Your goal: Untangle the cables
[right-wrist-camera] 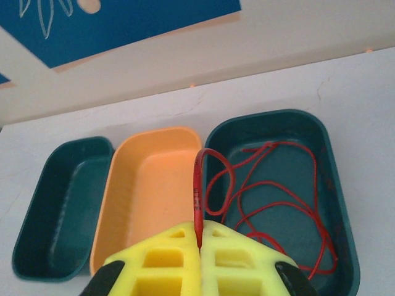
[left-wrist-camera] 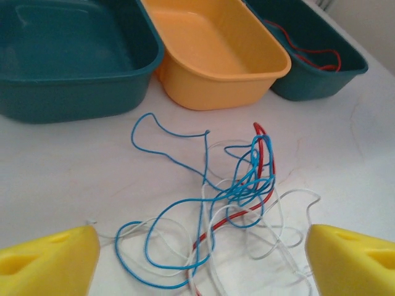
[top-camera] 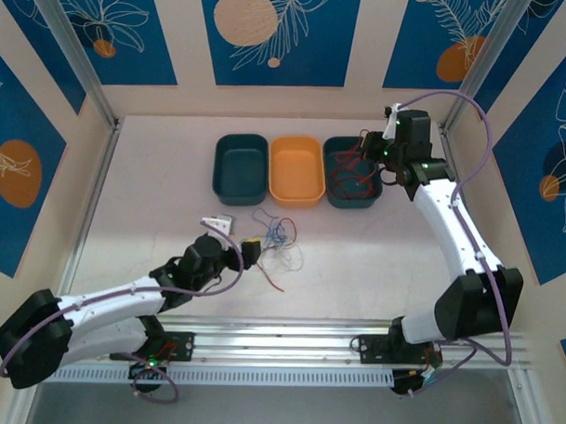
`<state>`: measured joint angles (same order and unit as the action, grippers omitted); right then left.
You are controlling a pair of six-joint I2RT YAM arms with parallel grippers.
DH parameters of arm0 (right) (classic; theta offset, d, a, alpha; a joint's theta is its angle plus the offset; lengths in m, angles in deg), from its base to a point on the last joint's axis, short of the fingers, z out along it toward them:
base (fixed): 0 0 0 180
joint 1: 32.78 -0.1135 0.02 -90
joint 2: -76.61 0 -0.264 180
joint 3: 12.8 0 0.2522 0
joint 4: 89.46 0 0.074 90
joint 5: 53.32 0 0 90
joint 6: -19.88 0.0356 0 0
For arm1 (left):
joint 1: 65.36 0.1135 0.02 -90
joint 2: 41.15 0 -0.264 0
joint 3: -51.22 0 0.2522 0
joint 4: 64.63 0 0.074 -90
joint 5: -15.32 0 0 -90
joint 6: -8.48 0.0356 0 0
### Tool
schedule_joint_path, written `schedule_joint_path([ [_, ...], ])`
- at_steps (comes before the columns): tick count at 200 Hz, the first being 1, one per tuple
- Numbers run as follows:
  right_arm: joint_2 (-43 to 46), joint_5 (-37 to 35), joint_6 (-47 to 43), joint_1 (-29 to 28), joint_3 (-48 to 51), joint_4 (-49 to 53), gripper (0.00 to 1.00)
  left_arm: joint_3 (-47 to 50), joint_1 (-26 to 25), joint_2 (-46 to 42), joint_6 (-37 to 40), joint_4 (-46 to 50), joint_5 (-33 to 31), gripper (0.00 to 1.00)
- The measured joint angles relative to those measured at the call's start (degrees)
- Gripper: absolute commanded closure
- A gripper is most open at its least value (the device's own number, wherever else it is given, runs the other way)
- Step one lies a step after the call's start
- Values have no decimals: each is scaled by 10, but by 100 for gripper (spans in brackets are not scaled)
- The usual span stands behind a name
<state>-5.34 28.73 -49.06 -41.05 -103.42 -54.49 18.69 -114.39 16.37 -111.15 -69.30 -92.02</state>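
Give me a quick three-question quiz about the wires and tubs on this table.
1. True or false: the orange plastic tub holds a wire.
2. What colour is the thin wire pinched in the right tool? A blue, B red, C white.
3. Fill in: the left tool hangs ____ over the tangle of thin blue, white and red wires.
Key: 1 false; 2 B; 3 open.

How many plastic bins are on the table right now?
3, in a row at the far side: the left teal bin, empty; the orange bin in the middle, empty; the right teal bin, with red cable in it.
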Motion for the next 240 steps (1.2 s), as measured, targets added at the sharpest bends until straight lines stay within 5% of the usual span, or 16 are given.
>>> schedule_joint_path([
  [240, -252, 65, 1, 54, 5, -150, 100, 6, 0, -117, -16, 110, -72, 0],
])
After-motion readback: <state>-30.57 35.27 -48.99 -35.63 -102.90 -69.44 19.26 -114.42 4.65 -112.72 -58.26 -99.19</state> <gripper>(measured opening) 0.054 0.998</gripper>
